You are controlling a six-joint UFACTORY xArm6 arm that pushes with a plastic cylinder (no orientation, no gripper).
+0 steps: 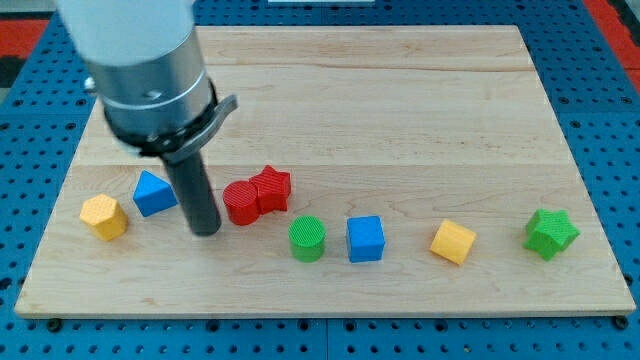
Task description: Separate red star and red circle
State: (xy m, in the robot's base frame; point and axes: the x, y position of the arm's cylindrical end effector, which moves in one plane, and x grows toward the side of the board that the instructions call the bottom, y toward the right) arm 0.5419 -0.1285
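Note:
The red circle (pixel 241 202) and the red star (pixel 271 188) lie touching each other near the board's middle, the star to the view's upper right of the circle. My tip (pixel 205 230) rests on the board just to the view's left of the red circle, very close to it. The blue triangle (pixel 153 192) lies just to the tip's left.
A yellow hexagon (pixel 104 216) lies at the view's left. A green circle (pixel 307 238), a blue cube (pixel 365 239), a yellow cube (pixel 453 242) and a green star (pixel 550 233) form a row towards the view's right. The wooden board (pixel 400 100) lies on a blue pegboard.

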